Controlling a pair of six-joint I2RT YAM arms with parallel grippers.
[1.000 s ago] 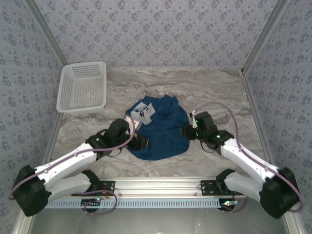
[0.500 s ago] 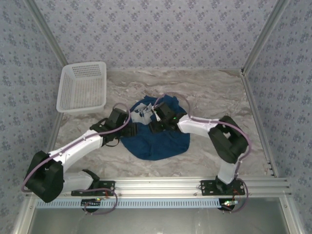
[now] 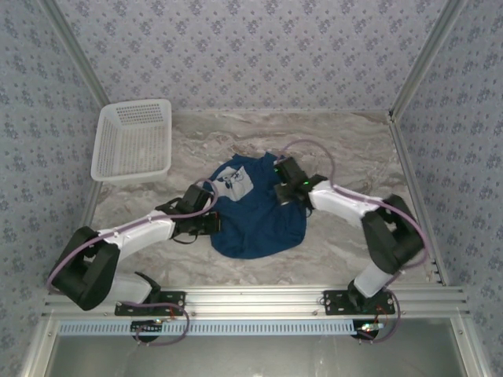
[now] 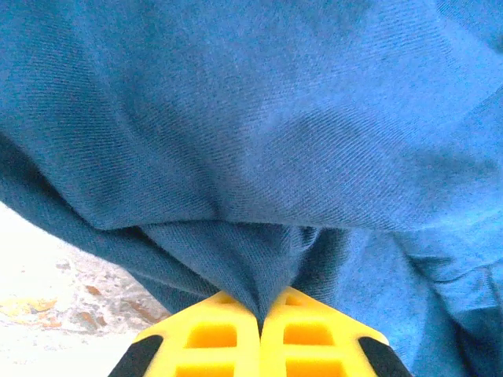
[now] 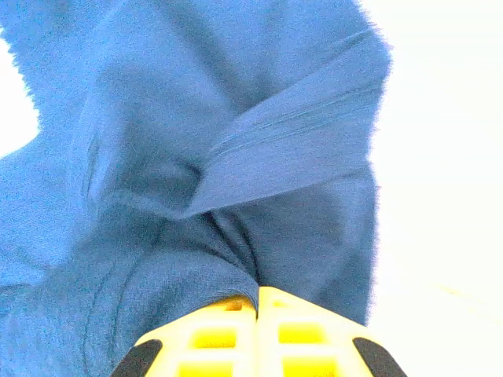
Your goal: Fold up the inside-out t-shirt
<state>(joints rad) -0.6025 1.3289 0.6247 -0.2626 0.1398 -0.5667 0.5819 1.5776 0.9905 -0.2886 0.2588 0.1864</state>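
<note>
I note left gripper (image 4: 259,323) pinching the shirt (image 3: 259,224) at its left edge, right gripper (image 5: 258,300) pinching its far-right edge, cloth bunched between.

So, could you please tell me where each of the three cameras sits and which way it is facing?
Top external: above and behind the robot, looking down at the table, white lattice basket and navy t-shirt; both arms show.
Left wrist: on the left arm, looking along the left gripper, shut on a t-shirt fold.
Right wrist: on the right arm, looking along the right gripper, shut on a t-shirt fold.
Shared: all three see the t-shirt.
</note>
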